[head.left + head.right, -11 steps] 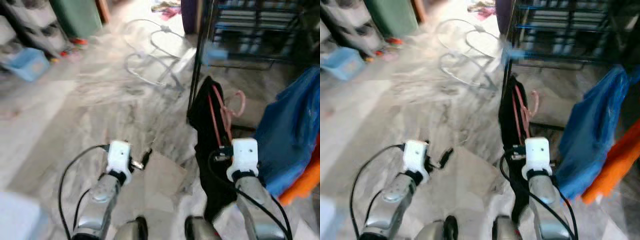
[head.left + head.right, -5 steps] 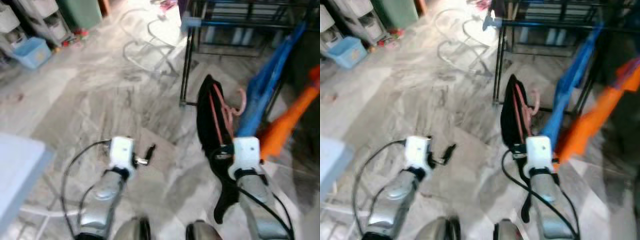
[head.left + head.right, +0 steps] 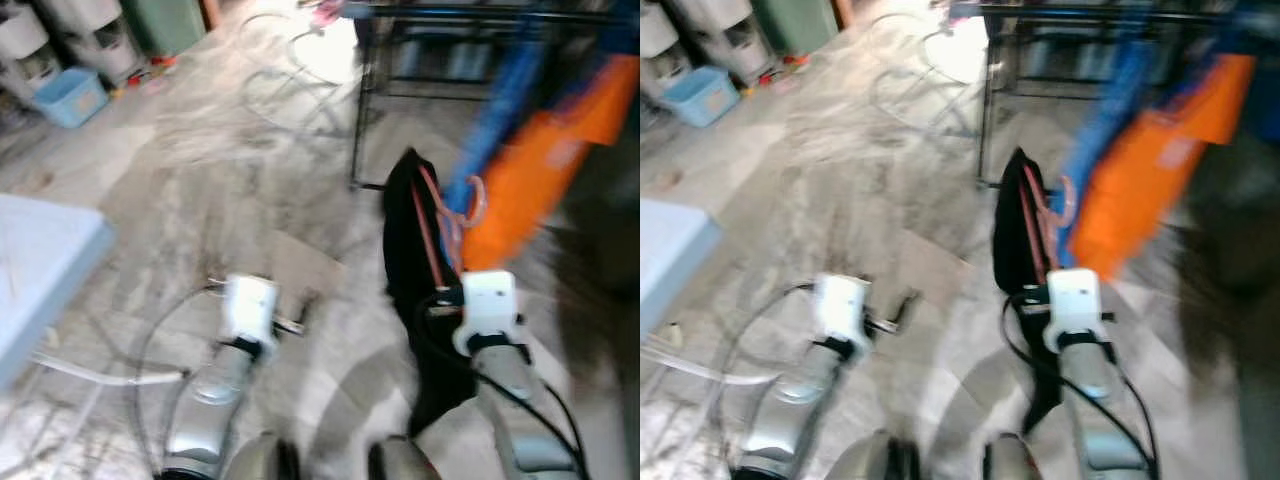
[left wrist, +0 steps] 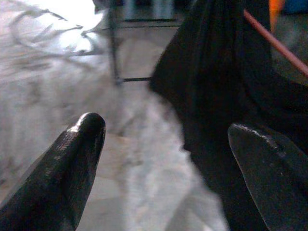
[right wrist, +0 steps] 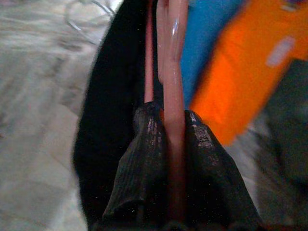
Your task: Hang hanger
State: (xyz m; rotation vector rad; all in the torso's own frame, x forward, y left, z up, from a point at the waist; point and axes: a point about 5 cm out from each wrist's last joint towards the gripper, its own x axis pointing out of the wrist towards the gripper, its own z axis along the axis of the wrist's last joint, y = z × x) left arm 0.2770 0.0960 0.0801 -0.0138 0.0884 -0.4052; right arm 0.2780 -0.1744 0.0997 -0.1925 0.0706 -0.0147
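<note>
Grey marbled floor runs out ahead of the robot toward a dark metal rack, where blue clothing and an orange garment already hang; both head views are smeared with motion blur, so fine detail on the rack is hard to read.

The right gripper is clamped on the pink hanger, its two black fingers pressed against the hanger's stem from either side. A black garment drapes from the hanger and trails down beside the right arm, close to the floor. The hanger's hook sits near the orange garment, below the level of the rail.

The left gripper has its fingers spread well apart, holding nothing, with the black garment just in front of it.

Several things could go wrong from here. The grip is on a thin, smooth stem, so the hanger could twist or slide between the fingers as the arm lifts, turning the hook away from the rail. The trailing black garment could catch under the robot's feet or on the rack's upright. The hook could also snag the orange garment instead of reaching the rail, and with the view this blurred, judging the rail's position looks unreliable.
</note>
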